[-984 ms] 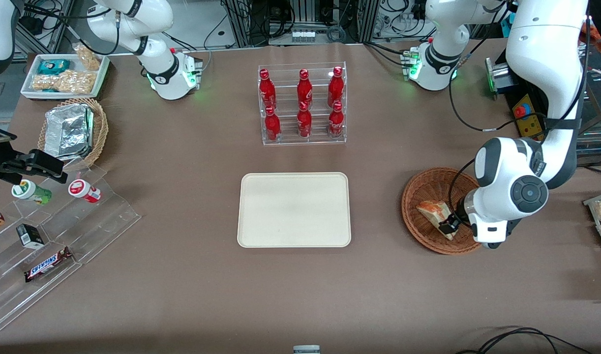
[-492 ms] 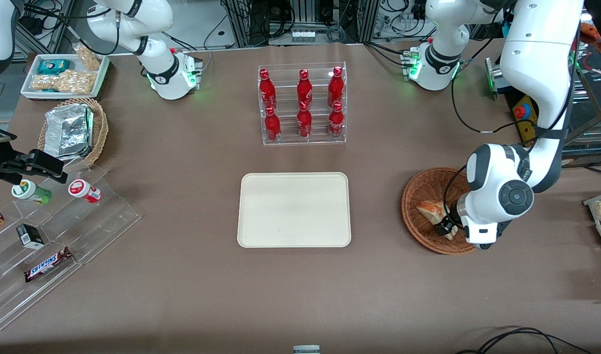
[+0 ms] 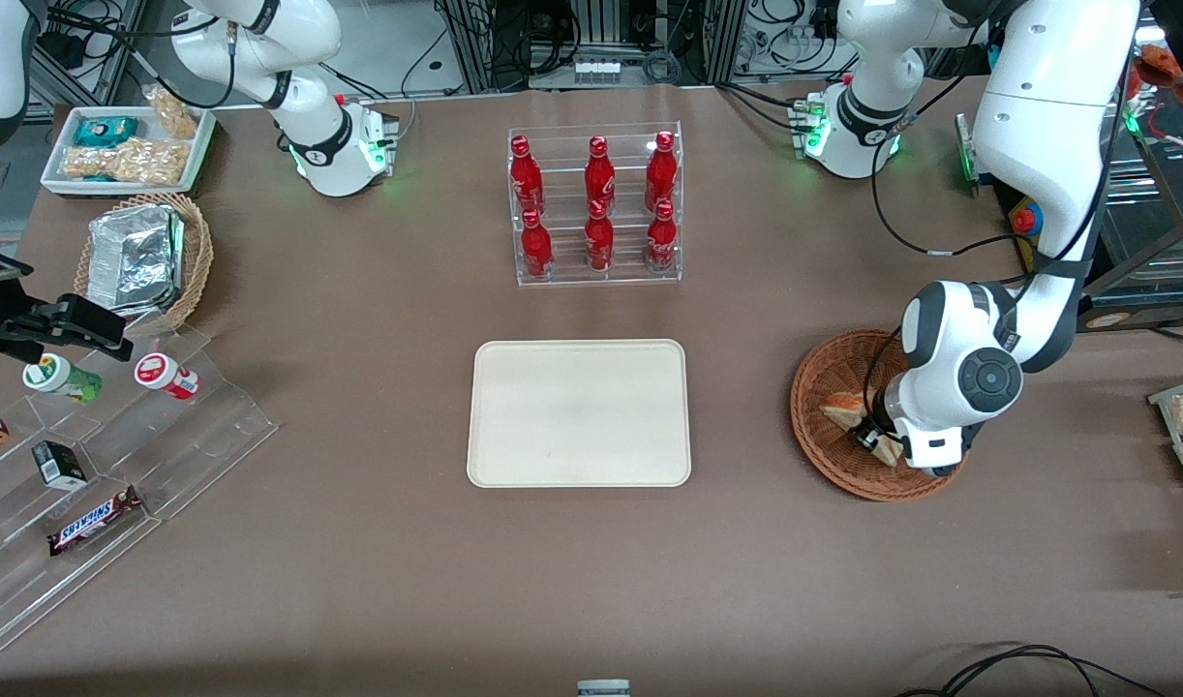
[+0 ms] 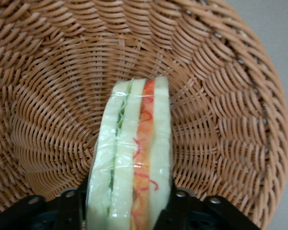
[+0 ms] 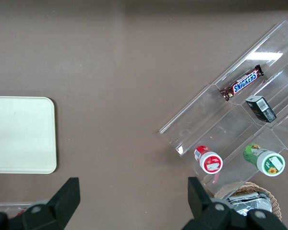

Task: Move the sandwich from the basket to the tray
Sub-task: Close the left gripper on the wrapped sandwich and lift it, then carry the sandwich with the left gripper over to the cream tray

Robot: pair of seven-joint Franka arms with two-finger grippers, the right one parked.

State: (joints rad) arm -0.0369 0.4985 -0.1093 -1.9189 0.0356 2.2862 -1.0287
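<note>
The gripper (image 3: pixel 870 438) is down inside the basket (image 3: pixel 816 387), its two black fingers (image 4: pixel 69 211) closed against the flat bread faces of the sandwich (image 4: pixel 132 158), one on each side. The sandwich stands on edge between them, wrapped in clear film, with its layers showing: white bread outermost, a pale green strip beside one slice and an orange-red strip beside the other. Woven wicker surrounds it on all sides in the wrist view, so the wedge is within the basket; whether it touches the weave or hangs just clear of it cannot be told.

From the front, the sandwich (image 3: pixel 846 410) shows partly past the white wrist of the working arm, which covers the part of the basket toward the working arm's end of the table (image 3: pixel 359 581). The basket sits on the table beside the tray (image 3: pixel 579 413), apart from it, toward the working arm's end. The tray lies flat, nearer to the front camera than the clear rack of red bottles (image 3: pixel 596 205).
</note>
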